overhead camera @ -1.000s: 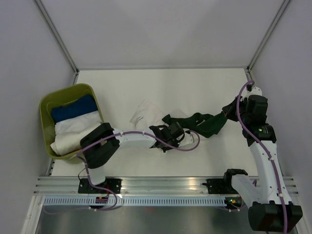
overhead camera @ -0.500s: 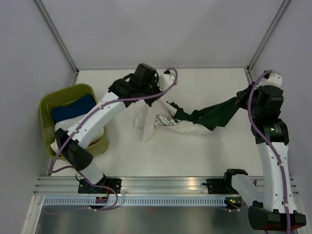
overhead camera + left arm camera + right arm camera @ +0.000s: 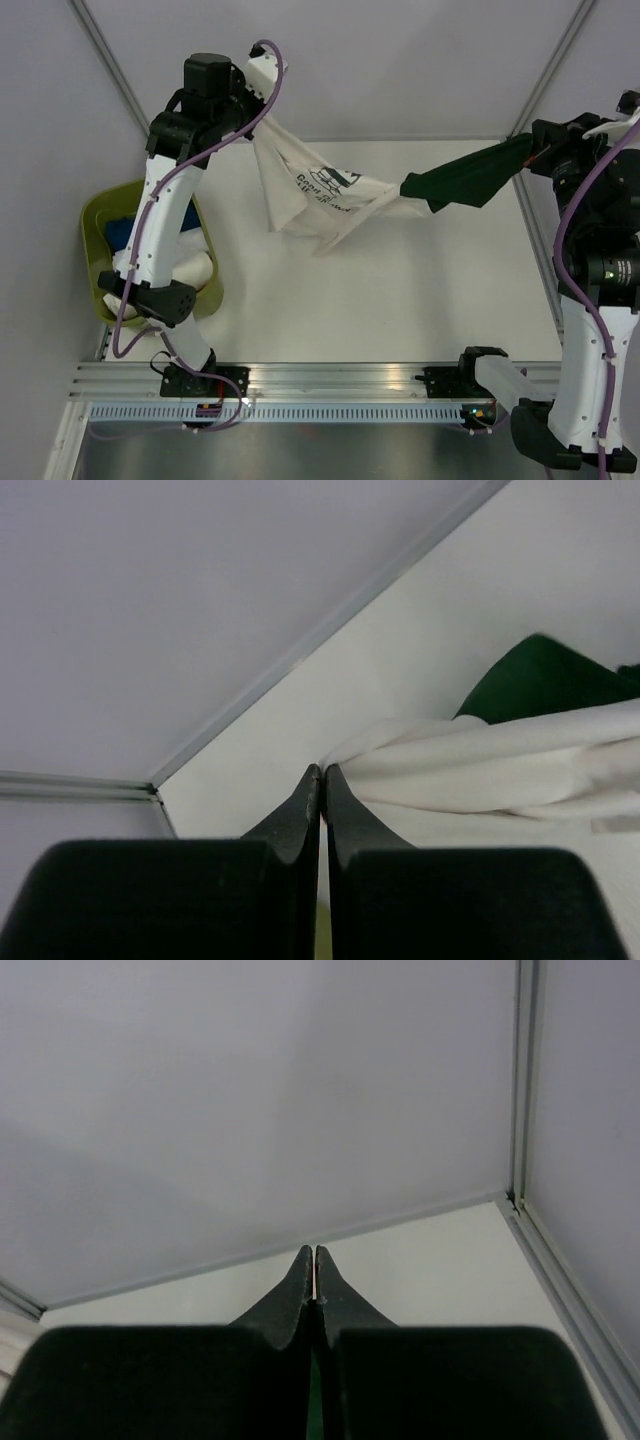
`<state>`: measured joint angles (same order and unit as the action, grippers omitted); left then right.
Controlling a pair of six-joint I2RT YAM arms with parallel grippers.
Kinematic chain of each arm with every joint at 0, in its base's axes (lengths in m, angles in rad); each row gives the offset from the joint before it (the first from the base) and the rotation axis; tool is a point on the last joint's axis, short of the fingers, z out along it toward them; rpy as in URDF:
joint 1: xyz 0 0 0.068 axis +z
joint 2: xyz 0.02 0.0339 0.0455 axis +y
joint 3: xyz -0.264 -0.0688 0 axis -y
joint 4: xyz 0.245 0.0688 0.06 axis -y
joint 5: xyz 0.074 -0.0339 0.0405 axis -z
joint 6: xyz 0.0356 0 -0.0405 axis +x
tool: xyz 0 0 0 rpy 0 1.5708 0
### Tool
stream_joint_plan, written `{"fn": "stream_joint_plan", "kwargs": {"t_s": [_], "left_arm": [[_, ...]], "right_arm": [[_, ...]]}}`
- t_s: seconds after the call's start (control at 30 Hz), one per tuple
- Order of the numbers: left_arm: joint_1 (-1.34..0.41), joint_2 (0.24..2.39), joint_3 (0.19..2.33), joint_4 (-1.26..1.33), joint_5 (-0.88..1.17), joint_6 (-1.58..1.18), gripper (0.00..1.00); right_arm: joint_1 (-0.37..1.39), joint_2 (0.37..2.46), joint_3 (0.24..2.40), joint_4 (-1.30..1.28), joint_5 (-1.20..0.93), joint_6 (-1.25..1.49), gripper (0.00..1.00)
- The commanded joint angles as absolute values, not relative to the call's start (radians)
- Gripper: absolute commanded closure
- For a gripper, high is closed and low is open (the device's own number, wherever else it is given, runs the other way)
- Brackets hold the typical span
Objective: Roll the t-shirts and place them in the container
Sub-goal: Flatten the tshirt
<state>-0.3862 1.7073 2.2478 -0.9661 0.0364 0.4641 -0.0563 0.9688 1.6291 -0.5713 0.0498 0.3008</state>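
Where the top camera looks down, bin (image 3: pixel 89 222): olive, at the left edge of the table (image 3: pixel 420 290); the left arm (image 3: pixel 160 200) crosses it and hides part of its rim.
Bin contents: a blue cloth (image 3: pixel 119 231) at the back and a white cloth (image 3: pixel 193 271) in front, both partly covered by the arm.
Left gripper (image 3: pixel 258 120): raised at far left, clamped on a corner of the white shirt (image 3: pixel 310 190).
White shirt: hangs stretched toward the right with black print showing; whether its lowest fold touches the table cannot be told.
Green shirt (image 3: pixel 465 178): pulled taut from the right gripper (image 3: pixel 533 150), meeting the white shirt over mid-table; how the two catch together is unclear.
Right arm (image 3: pixel 590 330): cut off by the right edge.
Left wrist, fingers (image 3: pixel 298 820): pressed together, with the white shirt pinched at their tips; the green shirt lies behind it, cut by the right edge.
Right wrist, fingers (image 3: pixel 293 1300): pressed together; only a dark green sliver shows low between them, the rest of that shirt hidden under the gripper.
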Motion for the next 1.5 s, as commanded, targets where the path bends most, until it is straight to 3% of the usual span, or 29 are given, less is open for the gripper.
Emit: {"fn": "stream_joint_plan", "kwargs": {"t_s": [0.0,0.23,0.47,0.5,0.53,0.6,0.63,0.67,0.8,0.9,0.93,1.0,1.1,1.23,1.33,1.47], "left_arm": [[-0.373,1.784,2.406,-0.868,-0.046,0.502,0.97],[-0.371,1.756,2.465,-0.844,-0.118,0.597,0.97],[-0.396,2.017,2.401,-0.723,-0.078,0.554,0.9],[-0.397,2.063,2.411,-0.718,-0.092,0.557,0.82],[-0.4,2.144,2.424,-0.721,-0.115,0.554,0.57],[-0.405,2.166,2.416,-0.724,-0.076,0.532,0.3],[-0.408,2.155,2.401,-0.723,-0.037,0.488,0.11],[-0.417,2.108,2.352,-0.724,0.013,0.473,0.01],[-0.492,1.913,2.171,-0.727,0.25,0.512,0.02],[-0.604,1.763,1.949,-0.799,0.342,0.612,0.33],[-0.633,1.749,1.878,-0.851,0.362,0.626,0.55],[-0.678,1.718,1.777,-0.943,0.435,0.637,0.66],[-0.696,1.697,1.557,-0.908,0.431,0.647,0.59],[-0.73,1.707,1.347,-0.721,0.299,0.678,0.36],[-0.736,1.761,1.31,-0.566,0.216,0.7,0.29],[-0.736,1.866,1.374,-0.525,0.189,0.695,0.29]], "right_arm": [[-0.058,1.069,1.707,-0.508,0.004,0.35,1.0],[-0.058,0.985,1.75,-0.414,-0.116,0.365,0.99],[-0.057,0.997,1.449,-0.313,-0.151,0.509,1.0],[-0.057,1.006,1.422,-0.307,-0.147,0.526,0.99],[-0.058,1.017,1.381,-0.301,-0.141,0.531,0.99],[-0.057,1.052,1.35,-0.314,-0.126,0.549,1.0],[-0.057,1.061,1.335,-0.331,-0.13,0.551,1.0],[-0.058,1.074,1.303,-0.339,-0.132,0.555,0.99],[-0.058,1.063,1.204,-0.339,-0.092,0.542,1.0],[-0.057,1.062,1.164,-0.344,-0.06,0.523,1.0],[-0.057,1.06,1.154,-0.348,-0.055,0.509,0.99],[-0.057,1.058,1.141,-0.353,-0.042,0.499,0.99],[-0.057,1.057,1.128,-0.36,-0.037,0.483,0.99],[-0.058,1.051,1.102,-0.342,-0.046,0.485,0.99],[-0.058,1.054,1.089,-0.33,-0.061,0.491,0.99],[-0.058,1.049,1.077,-0.334,-0.064,0.491,0.99]]}}
